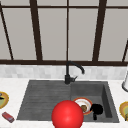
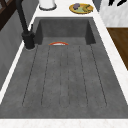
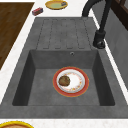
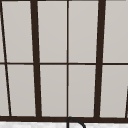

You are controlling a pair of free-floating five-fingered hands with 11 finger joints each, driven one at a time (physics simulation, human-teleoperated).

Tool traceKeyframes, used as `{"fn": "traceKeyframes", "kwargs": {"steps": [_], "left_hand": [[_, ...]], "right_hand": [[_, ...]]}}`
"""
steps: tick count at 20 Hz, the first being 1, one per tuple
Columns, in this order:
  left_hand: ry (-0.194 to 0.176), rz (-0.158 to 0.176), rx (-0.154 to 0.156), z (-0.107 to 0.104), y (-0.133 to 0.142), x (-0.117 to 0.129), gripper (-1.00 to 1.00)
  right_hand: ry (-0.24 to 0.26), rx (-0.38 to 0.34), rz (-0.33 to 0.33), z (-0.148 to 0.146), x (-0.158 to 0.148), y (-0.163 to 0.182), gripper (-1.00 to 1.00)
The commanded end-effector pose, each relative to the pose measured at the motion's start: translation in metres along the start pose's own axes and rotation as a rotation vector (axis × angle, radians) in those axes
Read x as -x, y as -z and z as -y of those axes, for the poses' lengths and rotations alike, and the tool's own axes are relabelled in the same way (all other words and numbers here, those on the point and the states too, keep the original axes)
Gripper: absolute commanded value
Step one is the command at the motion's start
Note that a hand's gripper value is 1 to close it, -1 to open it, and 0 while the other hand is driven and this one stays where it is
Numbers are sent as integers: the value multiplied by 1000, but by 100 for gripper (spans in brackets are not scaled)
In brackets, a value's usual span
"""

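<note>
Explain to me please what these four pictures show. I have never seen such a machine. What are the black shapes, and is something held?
This is a simulated kitchen; the robot is only floating black hands. Three pictures look at the sink: from the front, from its left, from its right. The fourth looks at the window above.

The black shape in the front view is the right hand, near a red-rimmed plate in the basin, which carries a brown lump. Whether the hand holds anything, I cannot tell.

A big red ball shows low in the front view. On the counter lie a yellow plate and a small red block.
</note>
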State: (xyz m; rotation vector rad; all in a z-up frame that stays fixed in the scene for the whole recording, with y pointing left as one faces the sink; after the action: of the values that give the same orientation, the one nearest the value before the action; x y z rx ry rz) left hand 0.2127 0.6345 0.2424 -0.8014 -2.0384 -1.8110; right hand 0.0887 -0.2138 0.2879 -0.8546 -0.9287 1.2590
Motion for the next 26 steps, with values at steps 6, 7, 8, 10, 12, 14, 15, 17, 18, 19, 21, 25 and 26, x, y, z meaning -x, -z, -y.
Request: {"fn": "traceKeyframes", "kwargs": {"steps": [6,7,8,10,12,14,15,17,18,19,21,25,26], "left_hand": [[1,-43,59,-3,55,6,-100],[-2,-44,59,-2,62,8,-100],[-4,-44,58,-1,68,9,-100],[-2,-46,60,-1,82,12,-100],[0,-52,55,1,93,15,-100],[-1,-61,48,3,104,17,-100],[-2,-65,43,4,109,18,-100],[1,-69,39,5,120,20,-100],[1,-71,39,6,125,21,-100],[1,-73,38,8,130,22,-100],[-5,-75,41,11,140,25,-100],[-5,-80,44,19,159,33,-100],[-5,-81,44,20,164,35,-100]], "right_hand": [[0,0,0,0,0,0,0],[0,0,0,0,0,0,0],[0,0,0,0,0,0,0],[0,0,0,0,0,0,0],[0,0,0,0,0,0,0],[0,0,0,0,0,0,0],[0,0,0,0,0,0,0],[0,0,0,0,0,0,0],[0,0,0,0,0,0,0],[0,0,0,0,0,0,0],[0,0,0,0,0,0,0],[0,0,0,0,0,0,0],[0,0,0,0,0,0,0]]}}
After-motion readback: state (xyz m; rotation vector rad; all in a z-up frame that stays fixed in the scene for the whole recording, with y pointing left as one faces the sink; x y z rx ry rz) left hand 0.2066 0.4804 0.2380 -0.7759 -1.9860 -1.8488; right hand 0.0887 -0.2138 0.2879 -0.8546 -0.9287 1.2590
